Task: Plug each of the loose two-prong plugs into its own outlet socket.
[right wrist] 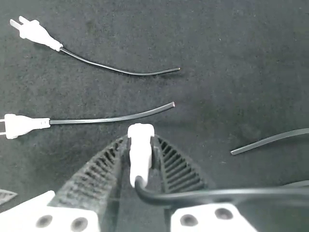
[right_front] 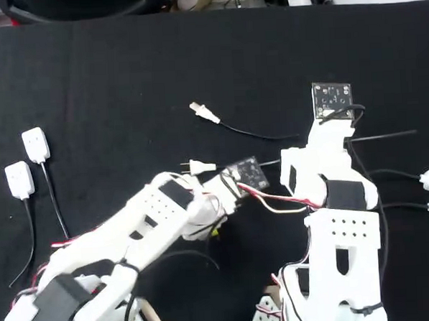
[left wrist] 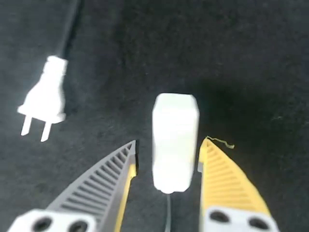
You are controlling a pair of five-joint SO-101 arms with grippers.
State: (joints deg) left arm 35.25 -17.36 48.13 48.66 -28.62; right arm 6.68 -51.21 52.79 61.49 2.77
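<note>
The right hand (right wrist: 141, 140) is closed on a narrow white piece (right wrist: 140, 157), a plug held by its body. Its black cable (right wrist: 203, 195) runs off to the right. Left of it two plugs lie loose on the table (right_front: 123, 72), the far plug (right wrist: 36, 31) and the near plug (right wrist: 21, 124), both with prongs pointing left. The left hand (left wrist: 169, 141) stands open astride a socket (left wrist: 175, 130), one finger touching it, the other just apart, with the near plug beside it. This looks like letting go of the socket after setting it down. Nothing is plugged in yet.
</note>
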